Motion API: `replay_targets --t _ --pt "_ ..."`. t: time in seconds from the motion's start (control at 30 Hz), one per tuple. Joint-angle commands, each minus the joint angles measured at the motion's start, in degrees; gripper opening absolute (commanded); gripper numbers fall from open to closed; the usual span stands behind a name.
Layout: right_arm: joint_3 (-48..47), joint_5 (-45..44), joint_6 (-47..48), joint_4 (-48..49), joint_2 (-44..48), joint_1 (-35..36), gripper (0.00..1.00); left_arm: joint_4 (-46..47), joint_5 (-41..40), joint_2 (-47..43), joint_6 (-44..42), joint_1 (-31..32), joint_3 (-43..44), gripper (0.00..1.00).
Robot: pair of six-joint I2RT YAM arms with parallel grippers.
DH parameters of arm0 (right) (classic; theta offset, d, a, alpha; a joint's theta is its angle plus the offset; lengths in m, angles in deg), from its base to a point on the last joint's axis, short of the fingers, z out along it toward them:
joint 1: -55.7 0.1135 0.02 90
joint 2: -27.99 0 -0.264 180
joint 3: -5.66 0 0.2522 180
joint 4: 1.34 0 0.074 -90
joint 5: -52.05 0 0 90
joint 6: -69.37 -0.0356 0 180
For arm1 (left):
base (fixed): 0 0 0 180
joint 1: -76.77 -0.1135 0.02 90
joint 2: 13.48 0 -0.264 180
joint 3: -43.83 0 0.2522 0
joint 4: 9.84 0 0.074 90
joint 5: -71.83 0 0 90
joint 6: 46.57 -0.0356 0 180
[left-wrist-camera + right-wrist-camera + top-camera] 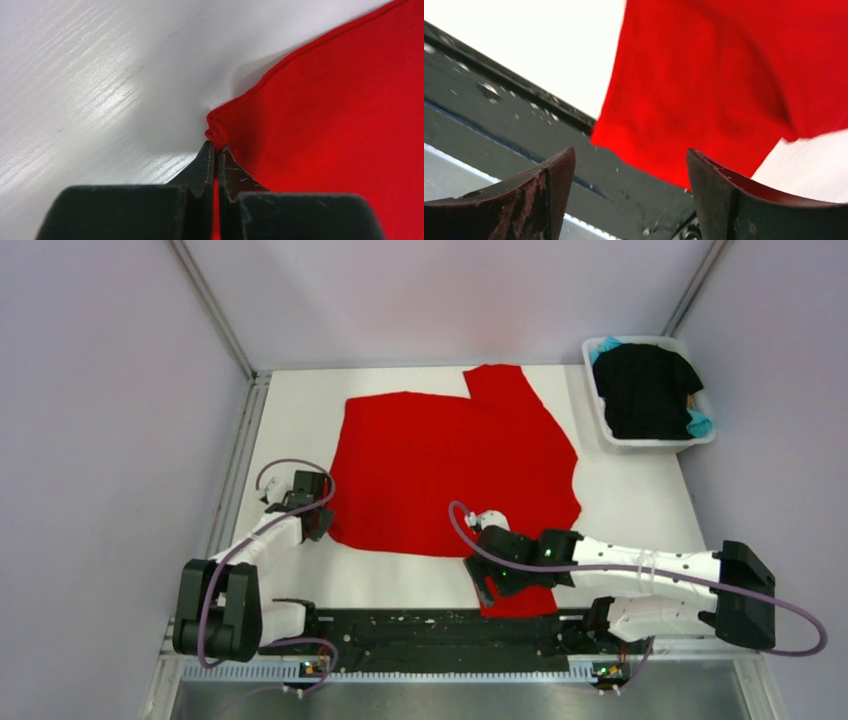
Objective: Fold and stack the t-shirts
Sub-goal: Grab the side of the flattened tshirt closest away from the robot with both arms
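Note:
A bright red t-shirt lies spread flat on the white table. My left gripper sits at the shirt's near left corner. In the left wrist view this gripper is shut on the bunched corner of the red t-shirt, with red cloth showing between the jaws. My right gripper hovers at the near edge over a red sleeve. In the right wrist view it stands open, the sleeve just ahead of its fingertips and nothing between them. A black t-shirt and a teal one lie in the tub.
A white plastic tub stands at the far right corner of the table. A black rail runs along the near edge, and the red sleeve overlaps it. Grey walls close in the table at the left, back and right.

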Motion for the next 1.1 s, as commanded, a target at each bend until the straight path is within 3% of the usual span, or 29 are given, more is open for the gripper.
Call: replay_targets --t 0.0,0.23,0.5,0.67,0.73,1.07 --pt "2.7 0.4 -10.7 -8.6 -1.3 4.4 0.77 -1.8 2.3 -0.8 0.8 0.1 -1.8 0.00" --pt "9.9 2.7 -20.0 -9.7 5.1 4.5 0.65 -1.6 2.4 -1.7 0.8 0.1 -2.5 0.00" --pt "12.1 -4.9 -21.8 -2.9 -4.3 4.5 0.57 -0.6 3.4 -1.3 0.4 0.1 -3.0 0.00" --pt "10.5 -7.9 -21.1 -1.8 -7.8 4.4 0.30 -0.9 3.5 -1.6 0.4 0.1 -3.7 0.00" --pt "10.1 -8.7 -20.8 -1.8 -7.3 4.3 0.24 -1.1 3.7 -2.0 0.4 0.1 -3.8 0.00" --pt "12.4 -8.2 -16.7 3.5 -4.5 -2.0 0.24 -1.2 4.2 -2.6 0.1 0.1 -3.4 0.00"
